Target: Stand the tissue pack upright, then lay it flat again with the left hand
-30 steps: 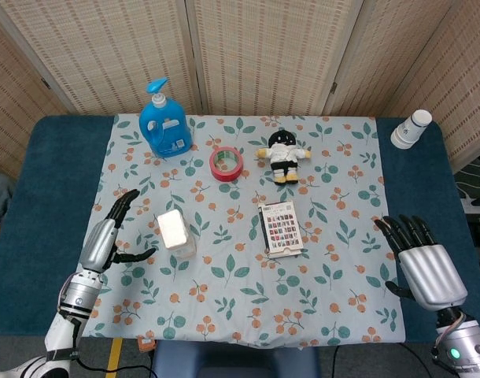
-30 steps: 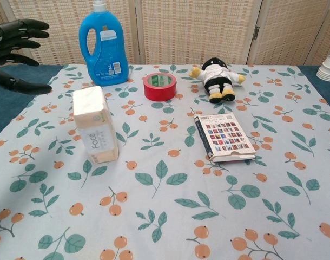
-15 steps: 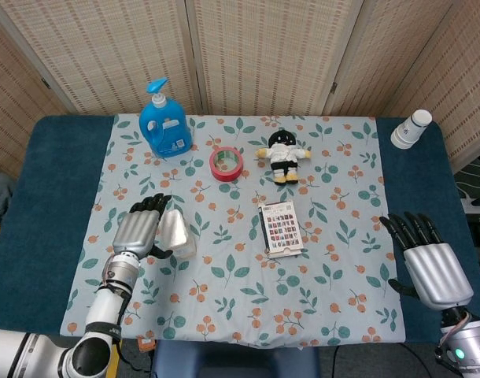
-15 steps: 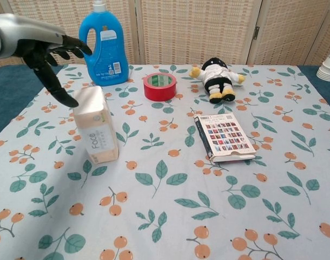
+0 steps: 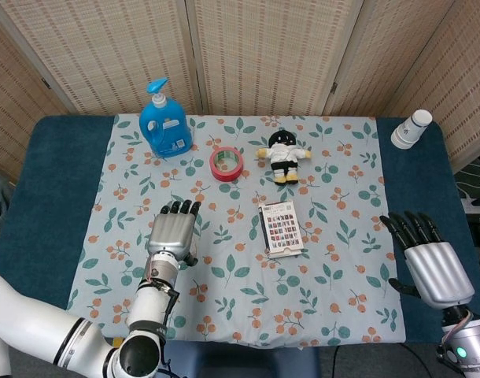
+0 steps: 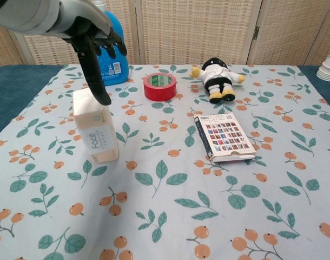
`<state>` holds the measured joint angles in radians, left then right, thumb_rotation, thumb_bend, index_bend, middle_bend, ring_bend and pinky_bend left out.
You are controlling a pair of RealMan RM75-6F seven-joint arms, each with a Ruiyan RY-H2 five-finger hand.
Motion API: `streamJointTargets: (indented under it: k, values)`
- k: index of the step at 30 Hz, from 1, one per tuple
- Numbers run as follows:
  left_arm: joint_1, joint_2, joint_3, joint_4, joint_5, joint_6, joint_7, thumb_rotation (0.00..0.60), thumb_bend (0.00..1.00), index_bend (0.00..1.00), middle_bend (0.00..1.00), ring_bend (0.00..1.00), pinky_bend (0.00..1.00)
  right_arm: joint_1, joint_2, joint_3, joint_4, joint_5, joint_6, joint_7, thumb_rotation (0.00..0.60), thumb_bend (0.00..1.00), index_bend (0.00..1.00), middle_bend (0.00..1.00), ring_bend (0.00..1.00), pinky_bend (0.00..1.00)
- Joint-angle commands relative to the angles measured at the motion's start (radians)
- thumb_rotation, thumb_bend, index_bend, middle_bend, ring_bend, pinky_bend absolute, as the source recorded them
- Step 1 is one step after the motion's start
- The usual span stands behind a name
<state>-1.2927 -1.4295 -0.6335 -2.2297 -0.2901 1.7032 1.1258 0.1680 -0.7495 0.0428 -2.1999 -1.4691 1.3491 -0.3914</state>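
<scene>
The tissue pack stands upright on the leaf-and-berry cloth, toward the cloth's left edge. It is a soft cream plastic-wrapped block with rounded corners and "Face" printed down its front. My left hand, silver shell with black fingers, is over it. The chest view shows my thumb pointing down, its tip at the pack's top right corner, with my other fingers spread above. Whether the thumb touches I cannot tell. I grip nothing.

From the head view my left hand covers the pack entirely, so only the chest view shows it. The head view alone shows my right hand, fingers spread and empty, over the blue table near the right edge.

Toward the cloth's far edge stand a glossy blue bottle, a red tape ring and a plush doll lying on its back. A flat card pack lies mid-cloth. White cups sit at the table's far right corner.
</scene>
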Motion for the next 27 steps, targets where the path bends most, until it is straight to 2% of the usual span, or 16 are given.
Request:
streamJointTargets:
  k: [1, 5, 8, 17, 27]
  values:
    - [-0.025, -0.056, 0.083, 0.066, 0.049, 0.002, 0.012, 0.6, 0.15, 0.0, 0.03, 0.0, 0.1, -0.003, 0.003, 0.002, -0.001, -0.002, 0.007, 0.005, 0.6, 0.07, 0.0, 0.06, 0.0, 0.03]
    - [-0.021, -0.088, 0.136, 0.128, 0.082, -0.003, 0.015, 0.6, 0.15, 0.0, 0.03, 0.0, 0.1, -0.002, 0.005, 0.003, 0.001, 0.004, 0.003, 0.008, 0.6, 0.07, 0.0, 0.06, 0.0, 0.03]
    - [-0.015, -0.099, 0.154, 0.168, 0.094, -0.013, 0.021, 0.6, 0.15, 0.0, 0.03, 0.0, 0.1, 0.0, 0.004, 0.004, 0.004, 0.009, -0.001, 0.008, 0.6, 0.07, 0.0, 0.06, 0.0, 0.03]
    - [0.012, -0.101, 0.133, 0.214, 0.072, -0.051, 0.026, 0.6, 0.15, 0.0, 0.03, 0.0, 0.1, 0.006, -0.004, 0.007, 0.009, 0.024, -0.009, -0.002, 0.6, 0.07, 0.0, 0.06, 0.0, 0.03]
    - [0.037, -0.107, 0.143, 0.27, 0.074, -0.08, 0.041, 0.6, 0.15, 0.0, 0.05, 0.0, 0.11, 0.008, -0.01, 0.009, 0.011, 0.032, -0.008, -0.01, 0.6, 0.07, 0.0, 0.06, 0.0, 0.03]
